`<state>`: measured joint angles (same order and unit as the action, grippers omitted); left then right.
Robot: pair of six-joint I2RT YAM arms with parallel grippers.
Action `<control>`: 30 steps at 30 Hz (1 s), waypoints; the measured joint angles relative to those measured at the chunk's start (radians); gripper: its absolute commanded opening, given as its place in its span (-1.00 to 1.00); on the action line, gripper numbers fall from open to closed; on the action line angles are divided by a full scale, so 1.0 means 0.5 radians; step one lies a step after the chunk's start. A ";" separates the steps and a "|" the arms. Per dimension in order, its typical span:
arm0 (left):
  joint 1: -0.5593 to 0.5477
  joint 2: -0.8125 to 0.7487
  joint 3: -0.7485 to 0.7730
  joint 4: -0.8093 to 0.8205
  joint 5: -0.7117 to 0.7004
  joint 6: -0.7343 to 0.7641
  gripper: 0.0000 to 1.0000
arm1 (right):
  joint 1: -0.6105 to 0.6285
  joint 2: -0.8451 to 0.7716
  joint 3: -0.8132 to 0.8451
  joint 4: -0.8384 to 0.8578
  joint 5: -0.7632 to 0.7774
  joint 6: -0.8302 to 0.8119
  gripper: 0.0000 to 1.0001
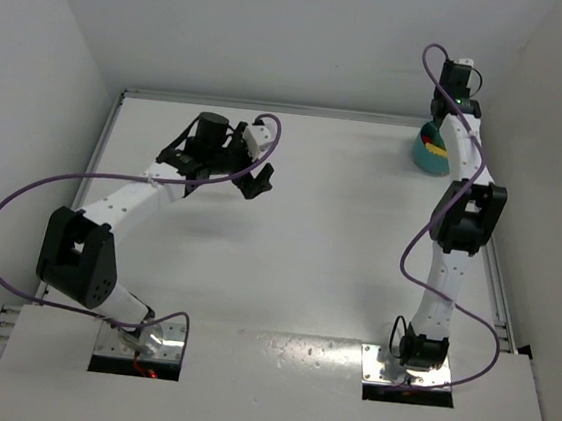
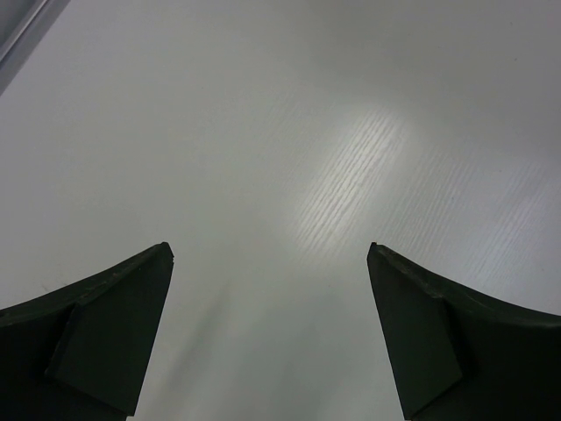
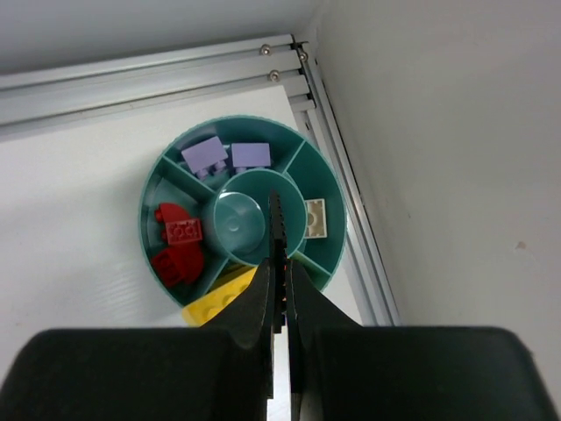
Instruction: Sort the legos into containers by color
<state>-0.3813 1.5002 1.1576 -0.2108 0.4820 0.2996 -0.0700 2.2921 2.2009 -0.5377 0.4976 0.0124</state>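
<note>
Hovering over the corner's teal bowl [image 3: 235,219], our right gripper [image 3: 274,203] shows fingers pressed together, legos [image 3: 182,232] lying in the bowl's compartments. Our left gripper [image 2: 269,248] hangs spread above the table [image 2: 263,105].

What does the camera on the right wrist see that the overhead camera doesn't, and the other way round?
Only the right wrist view looks straight into the teal bowl: purple bricks, red bricks, yellow bricks and a cream brick, each colour in its own compartment, under the shut right pincer. Only the overhead view shows the whole left arm, right arm and left pincer. Both show the bowl in the far right corner.
</note>
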 measured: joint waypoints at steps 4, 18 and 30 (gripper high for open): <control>0.000 0.000 0.000 0.007 0.000 -0.002 0.98 | -0.004 0.002 -0.007 0.061 -0.007 0.021 -0.96; 0.000 0.014 0.000 0.019 0.001 -0.028 0.98 | -0.027 0.034 -0.201 0.289 -0.055 0.044 -0.95; 0.000 0.017 0.000 0.022 0.007 -0.049 0.98 | -0.047 0.036 -0.198 0.353 -0.005 0.060 -0.85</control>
<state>-0.3813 1.5085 1.1576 -0.1997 0.4854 0.2752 -0.0933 2.3100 2.1021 -0.3611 0.4950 0.0422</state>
